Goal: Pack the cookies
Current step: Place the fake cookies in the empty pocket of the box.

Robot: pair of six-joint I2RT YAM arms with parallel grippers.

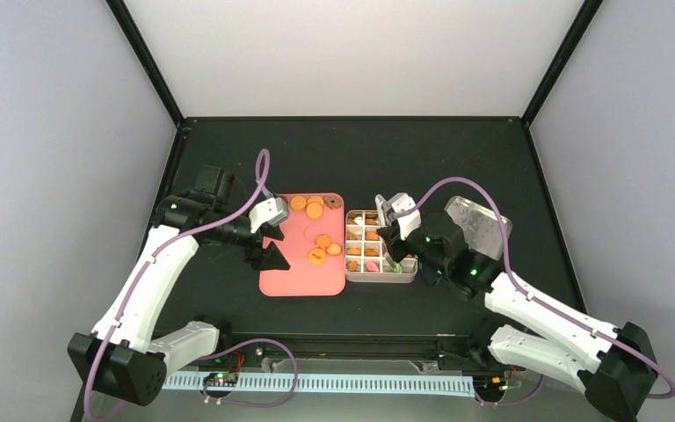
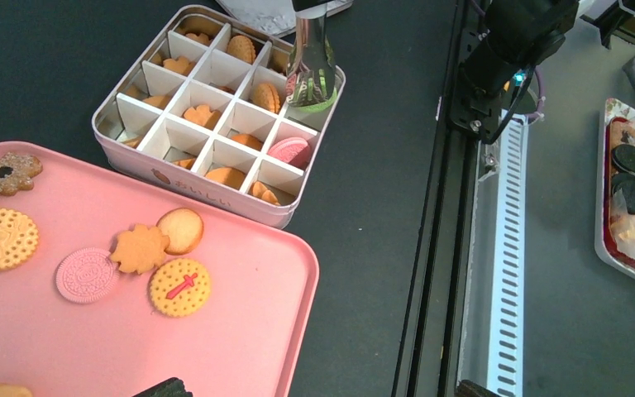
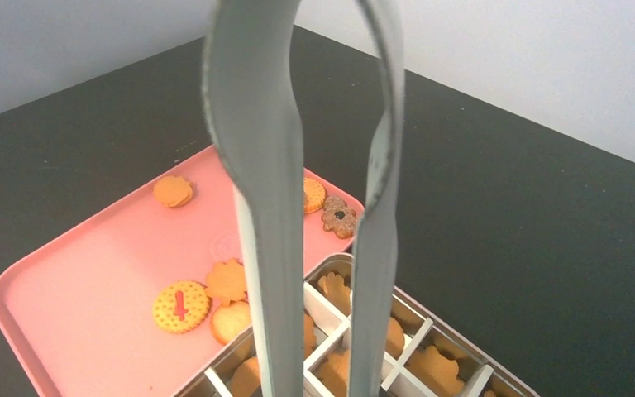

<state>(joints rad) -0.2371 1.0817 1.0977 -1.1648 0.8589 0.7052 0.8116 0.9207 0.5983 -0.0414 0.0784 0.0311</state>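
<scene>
The cookies (image 2: 180,287) lie in two groups. Loose ones rest flat on the pink tray (image 2: 240,347): a yellow disc with a red mark, a pink round disc (image 2: 87,275), an orange flower shape (image 2: 140,249), a plain round one (image 2: 181,230) and a brown flower (image 2: 3,174) at the tray's edge. The others sit in the compartments of the divided tin (image 2: 215,192) just beside the tray, mostly orange and tilted against the dividers, with one pink cookie (image 2: 291,151) among them.

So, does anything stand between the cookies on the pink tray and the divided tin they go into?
Nothing visible does. The cookies lie on the pink tray, the open tin right beside it, nothing between. Only the tongs, in the right claw, hang over one corner cell.
</scene>
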